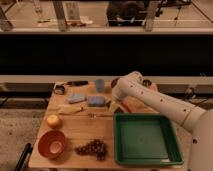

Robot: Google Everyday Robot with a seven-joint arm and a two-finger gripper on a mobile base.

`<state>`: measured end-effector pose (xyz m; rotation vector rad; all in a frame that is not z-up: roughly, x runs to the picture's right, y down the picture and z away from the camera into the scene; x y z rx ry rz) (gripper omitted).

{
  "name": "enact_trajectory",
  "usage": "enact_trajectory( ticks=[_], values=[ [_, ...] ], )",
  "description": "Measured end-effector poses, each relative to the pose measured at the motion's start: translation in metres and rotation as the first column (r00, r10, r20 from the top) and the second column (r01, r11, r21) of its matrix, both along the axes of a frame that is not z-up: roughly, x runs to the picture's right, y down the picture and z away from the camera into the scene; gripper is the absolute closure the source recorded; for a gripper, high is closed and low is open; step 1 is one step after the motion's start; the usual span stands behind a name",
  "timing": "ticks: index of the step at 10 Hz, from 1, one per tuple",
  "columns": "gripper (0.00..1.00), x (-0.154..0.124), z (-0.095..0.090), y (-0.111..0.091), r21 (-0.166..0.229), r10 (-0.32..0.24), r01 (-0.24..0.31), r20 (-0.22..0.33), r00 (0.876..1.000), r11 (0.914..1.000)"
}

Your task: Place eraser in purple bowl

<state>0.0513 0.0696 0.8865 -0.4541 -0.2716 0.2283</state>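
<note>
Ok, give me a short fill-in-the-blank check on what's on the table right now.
1. The tray at the front of the table is ___ in colour.
2. The grapes lie between that tray and a bowl that is ___ on the outside.
3. The gripper is low over the table next to a pad that is ___.
Missing words: green; orange; blue.

I am seeing the claw (114, 106) hanging low over the middle of the surface (82, 131), with a blue pad (96, 101) just beside it and the green tray (145, 116) crowding close. Bare wood is lying open between the tray, the grapes (93, 148) and the orange bowl (51, 144).
</note>
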Motion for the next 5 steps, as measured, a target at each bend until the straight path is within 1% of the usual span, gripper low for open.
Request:
enact_trajectory(
  ticks=[5],
  values=[
    [0.20, 0.002, 0.019, 0.015, -0.060, 0.009, -0.007, 0.036, 0.999, 0.9982]
  ],
)
